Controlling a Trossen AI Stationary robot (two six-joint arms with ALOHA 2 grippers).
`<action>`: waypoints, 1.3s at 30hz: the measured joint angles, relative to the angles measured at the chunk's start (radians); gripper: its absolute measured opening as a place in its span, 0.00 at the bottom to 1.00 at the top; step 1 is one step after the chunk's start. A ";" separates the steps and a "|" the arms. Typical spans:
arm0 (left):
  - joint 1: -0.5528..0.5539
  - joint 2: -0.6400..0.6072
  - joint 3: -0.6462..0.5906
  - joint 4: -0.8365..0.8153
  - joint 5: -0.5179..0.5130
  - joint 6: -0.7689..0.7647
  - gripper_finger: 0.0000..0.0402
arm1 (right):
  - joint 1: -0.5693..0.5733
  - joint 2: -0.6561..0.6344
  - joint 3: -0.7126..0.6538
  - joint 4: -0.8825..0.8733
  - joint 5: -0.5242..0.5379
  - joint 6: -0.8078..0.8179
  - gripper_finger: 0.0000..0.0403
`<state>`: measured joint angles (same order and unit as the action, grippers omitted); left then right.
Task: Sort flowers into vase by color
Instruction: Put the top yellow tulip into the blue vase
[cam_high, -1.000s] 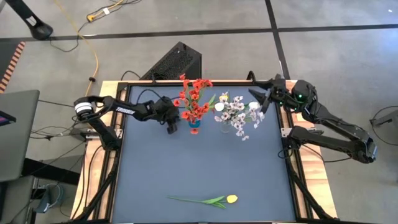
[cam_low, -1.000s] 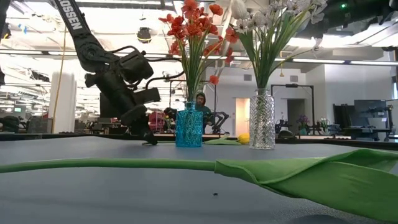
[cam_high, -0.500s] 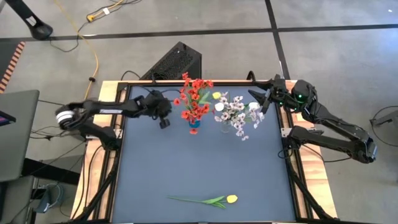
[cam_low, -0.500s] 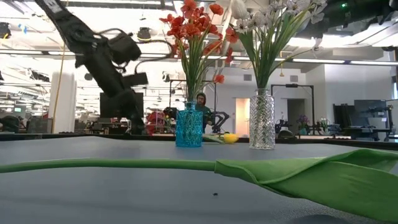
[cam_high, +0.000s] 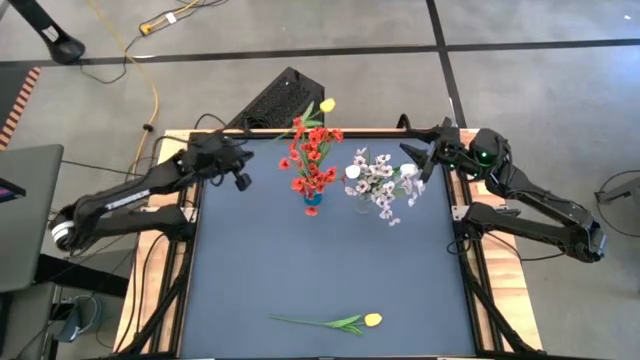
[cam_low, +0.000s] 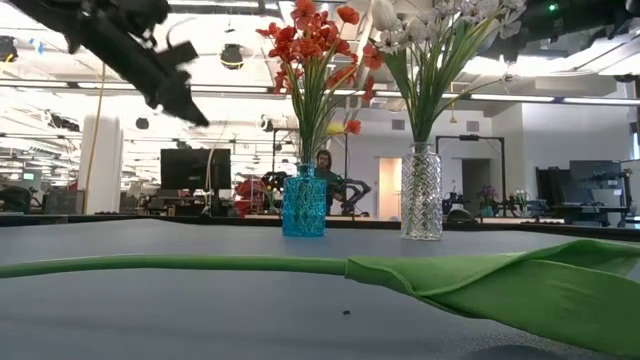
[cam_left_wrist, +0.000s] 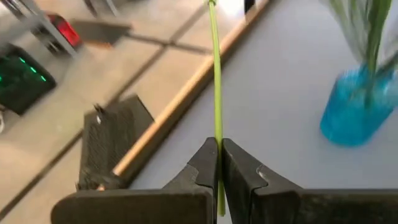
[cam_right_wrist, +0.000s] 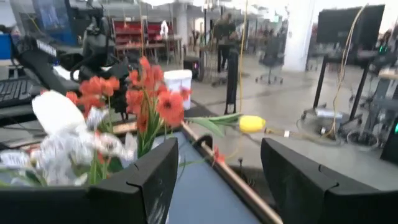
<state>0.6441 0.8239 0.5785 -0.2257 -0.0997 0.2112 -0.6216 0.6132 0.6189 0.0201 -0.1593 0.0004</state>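
My left gripper (cam_high: 240, 180) is high over the table's far left part, shut on a yellow tulip (cam_high: 326, 105) whose blossom hangs past the far edge. In the low view this gripper (cam_low: 185, 105) is up at the left. A blue vase (cam_high: 312, 207) holds red blossom clusters (cam_high: 312, 160). A clear vase (cam_low: 421, 192) holds white tulips and white-pink sprays (cam_high: 378, 182). A second yellow tulip (cam_high: 345, 322) lies flat near the table's near edge. My right gripper (cam_high: 425, 160) waits open at the far right, beside the white flowers. My left gripper pinches the tulip's thin green stem (cam_left_wrist: 217, 149) between its two shut fingers, at the stem's lower part. The fingers lie roughly along the stem, which runs on straight past the fingertips. The tulip is lifted clear of the table, and its blossom (cam_right_wrist: 252, 123) is in the air beyond the red flowers.
A black box (cam_high: 285, 100) stands on the floor behind the table's far edge, under the held blossom. The two vases stand close together in the far middle. The dark tabletop (cam_high: 330, 260) between the vases and the lying tulip is bare. A laptop (cam_high: 25, 215) sits off the left side.
My left gripper has risen from beside the blue vase and swung toward the table's far left corner, and is now shut. The yellow tulip came up with it from behind the vases, and its blossom moved from between the bouquets to past the far edge.
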 joint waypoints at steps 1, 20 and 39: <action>0.000 -0.032 0.000 0.001 -0.006 -0.009 0.00 | 0.001 0.000 0.000 0.018 0.000 -0.006 0.63; -0.006 -0.339 0.001 0.406 0.245 -0.187 0.00 | 0.068 -0.007 0.064 0.511 -0.159 -0.005 0.63; -0.288 0.128 0.013 1.141 0.462 -0.327 0.00 | 0.298 0.567 0.545 0.341 -0.233 -0.009 0.63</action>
<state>0.3562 0.9515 0.5918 0.9150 0.3626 -0.1161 -0.3235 1.1803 1.1643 0.3614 -0.3926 -0.0088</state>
